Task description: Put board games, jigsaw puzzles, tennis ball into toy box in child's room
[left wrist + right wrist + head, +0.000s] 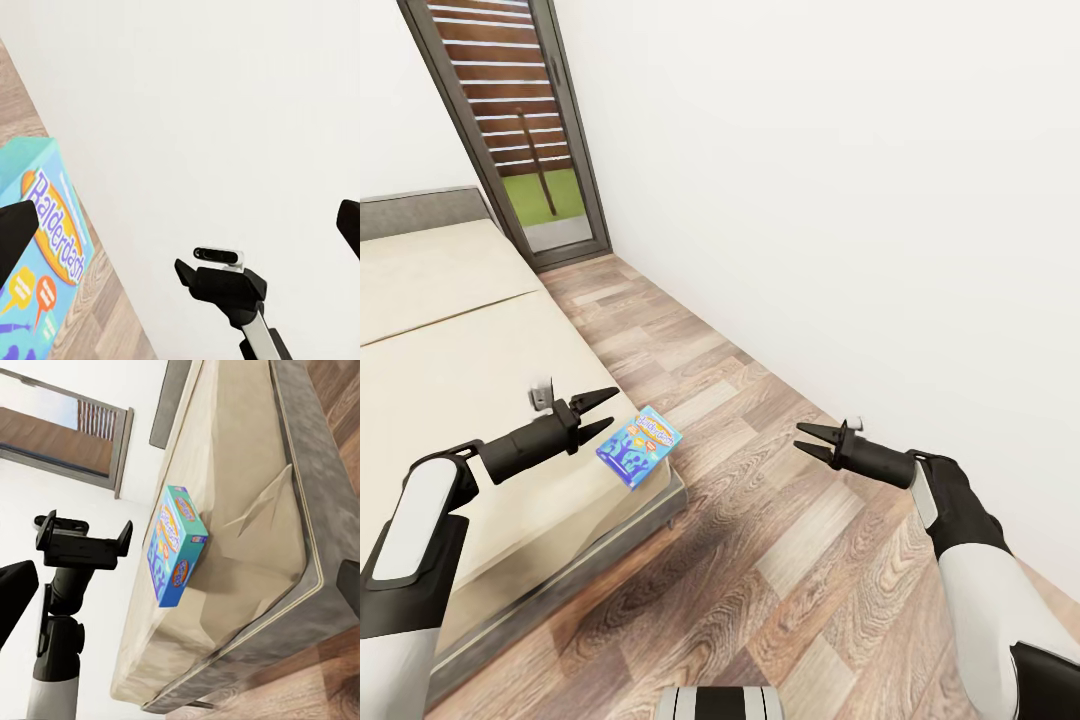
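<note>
1. We see the blue board game (640,446) lying flat near the corner of the bed (450,380), its far end just at the mattress edge above the wood-plank floor (760,540).
2. Its long axis runs slantwise in the head view, from the near corner toward the white wall (840,200); the printed cartoon face is up, and the right wrist view (176,546) shows its thin side wall too.
3. Our left gripper (603,412) hangs just beside the box, on the mattress side, fingers spread and holding nothing; whether a tip touches the box we cannot tell.
4. Our right gripper (806,442) floats over the floor, well apart from the box, fingers parted and empty.
5. Between bed frame and wall lies a strip of bare floor leading to the slatted window (510,110).
</note>
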Tool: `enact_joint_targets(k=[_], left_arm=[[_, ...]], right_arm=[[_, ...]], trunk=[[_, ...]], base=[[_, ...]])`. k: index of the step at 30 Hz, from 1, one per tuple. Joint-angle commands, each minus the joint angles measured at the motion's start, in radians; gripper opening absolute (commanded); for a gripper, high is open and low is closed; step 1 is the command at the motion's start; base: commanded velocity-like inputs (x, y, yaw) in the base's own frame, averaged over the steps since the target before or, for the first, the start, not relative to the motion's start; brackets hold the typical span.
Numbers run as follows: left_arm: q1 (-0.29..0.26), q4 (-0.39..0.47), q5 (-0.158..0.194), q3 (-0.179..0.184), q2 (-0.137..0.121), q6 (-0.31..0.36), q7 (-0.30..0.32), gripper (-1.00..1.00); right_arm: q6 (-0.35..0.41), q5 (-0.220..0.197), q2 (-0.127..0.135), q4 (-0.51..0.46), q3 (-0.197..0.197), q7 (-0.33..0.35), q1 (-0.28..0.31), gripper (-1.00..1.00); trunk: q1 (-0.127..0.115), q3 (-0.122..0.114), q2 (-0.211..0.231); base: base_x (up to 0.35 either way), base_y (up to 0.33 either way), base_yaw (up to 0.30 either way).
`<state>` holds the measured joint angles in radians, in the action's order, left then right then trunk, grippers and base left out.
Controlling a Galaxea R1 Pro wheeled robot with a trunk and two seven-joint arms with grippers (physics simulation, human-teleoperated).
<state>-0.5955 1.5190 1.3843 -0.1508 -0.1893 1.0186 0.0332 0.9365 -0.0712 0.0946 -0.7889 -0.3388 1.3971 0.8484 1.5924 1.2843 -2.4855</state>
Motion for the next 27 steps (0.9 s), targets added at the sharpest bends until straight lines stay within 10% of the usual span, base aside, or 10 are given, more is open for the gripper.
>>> enact_joint_targets(k=[1,27], left_arm=[[-0.001,0.0,-0.003,-0.001,0.0,0.004,0.003,1.0],[-0.001,0.0,-0.003,-0.001,0.0,0.004,0.003,1.0]], right_arm=[[0.008,-0.002,0.0,0.0,0.0,0.001,0.0,1.0],[0.008,-0.002,0.0,0.0,0.0,0.001,0.0,1.0]], trunk=[[0.0,0.001,0.0],[0.0,0.001,0.0]], base=[[0.0,0.0,0.0],[0.0,0.0,0.0]])
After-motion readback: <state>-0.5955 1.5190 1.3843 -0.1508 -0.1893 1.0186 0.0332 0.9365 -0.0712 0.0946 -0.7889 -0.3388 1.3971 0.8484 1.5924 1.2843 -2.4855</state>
